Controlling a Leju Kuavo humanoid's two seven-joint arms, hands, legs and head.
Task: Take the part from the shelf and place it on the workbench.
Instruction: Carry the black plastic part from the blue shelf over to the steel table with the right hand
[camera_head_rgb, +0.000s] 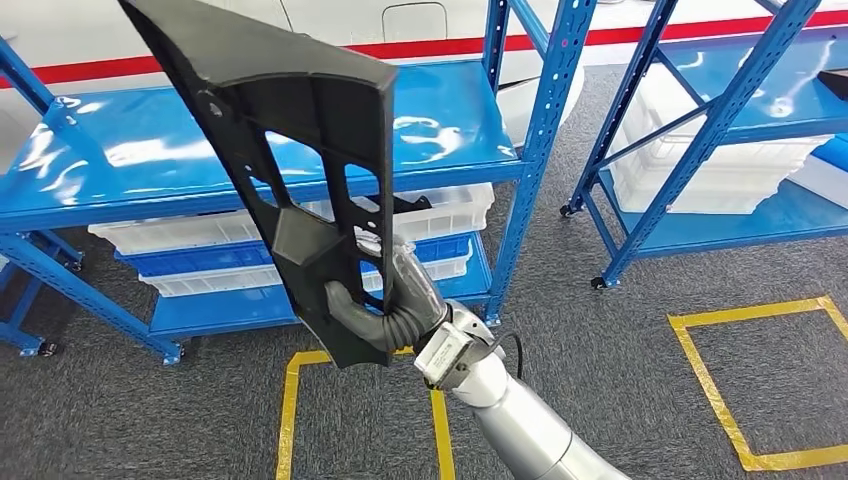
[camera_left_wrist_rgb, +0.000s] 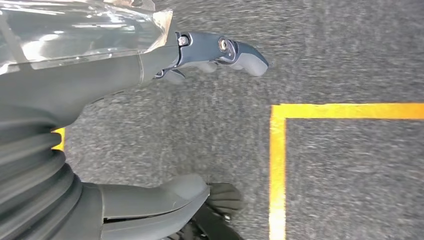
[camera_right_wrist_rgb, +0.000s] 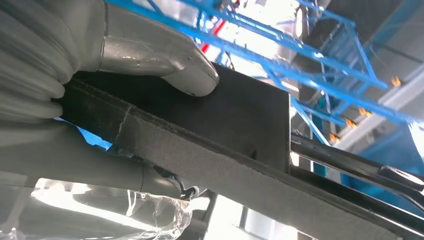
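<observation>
One black part (camera_head_rgb: 300, 150), a big flat ribbed panel with cutouts, is off the shelf (camera_head_rgb: 120, 150) and held up in the air in front of it, gripped near its lower end by the right hand (camera_head_rgb: 385, 310), thumb and fingers clamped on it. Pickup looks done; carrying to the desk and placing remain, no desk seen. Left hand (camera_left_wrist_rgb: 150, 125) hangs over grey carpet, fingers spread, holding nothing; two blue shelf racks, several white bins (camera_head_rgb: 200, 235).

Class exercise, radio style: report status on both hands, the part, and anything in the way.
Right hand grips black part near its lower end, clear of blue shelf. Left hand hangs over carpet, holding nothing, fingers apart. Shelf upright close beside part.
</observation>
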